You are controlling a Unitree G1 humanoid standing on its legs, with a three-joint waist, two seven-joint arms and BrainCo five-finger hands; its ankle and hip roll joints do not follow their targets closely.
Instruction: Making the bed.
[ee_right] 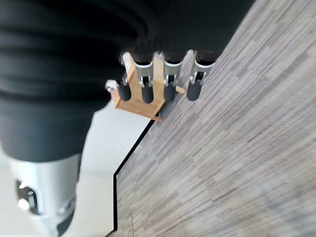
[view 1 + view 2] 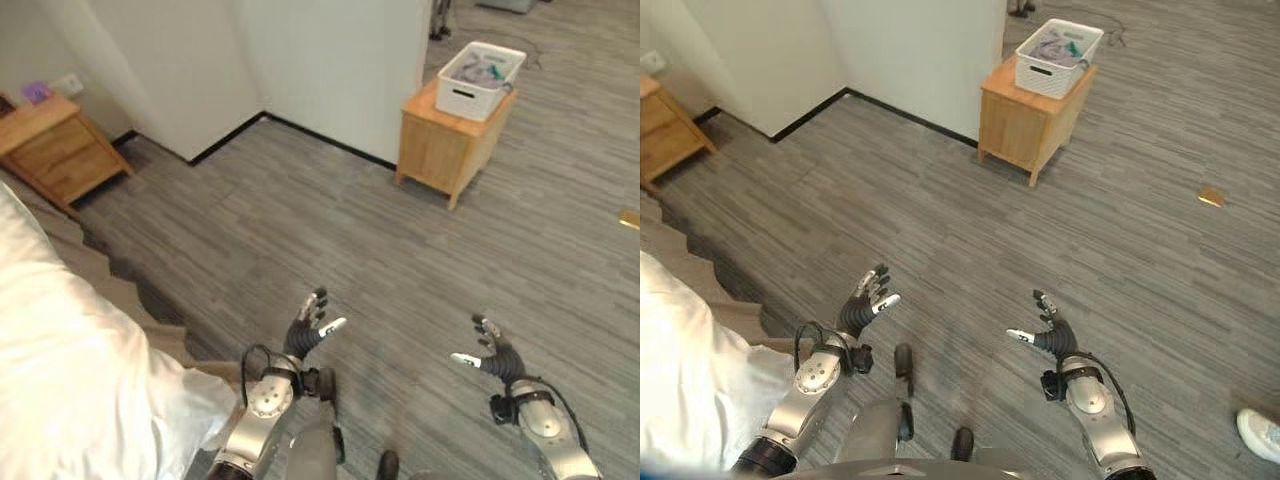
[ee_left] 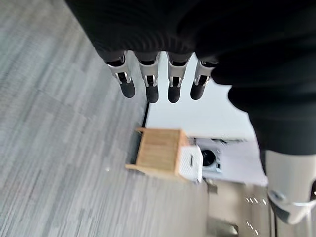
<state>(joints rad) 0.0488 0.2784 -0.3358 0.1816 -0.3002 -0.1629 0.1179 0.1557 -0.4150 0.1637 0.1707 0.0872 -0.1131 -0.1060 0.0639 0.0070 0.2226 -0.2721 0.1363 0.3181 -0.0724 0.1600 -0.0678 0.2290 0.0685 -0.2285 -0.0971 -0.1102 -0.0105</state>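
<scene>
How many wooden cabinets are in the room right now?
2: one cabinet by the wall corner with a white basket on top, one nightstand beside the bed. Others may be hidden.

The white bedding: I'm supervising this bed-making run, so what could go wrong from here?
1. Both the left hand and right hand hang open over bare floor, holding nothing; the white bedding lies off to the robot's left, so reaching without turning may miss it.
2. Bedding droops low by the left arm and could snag it.
</scene>
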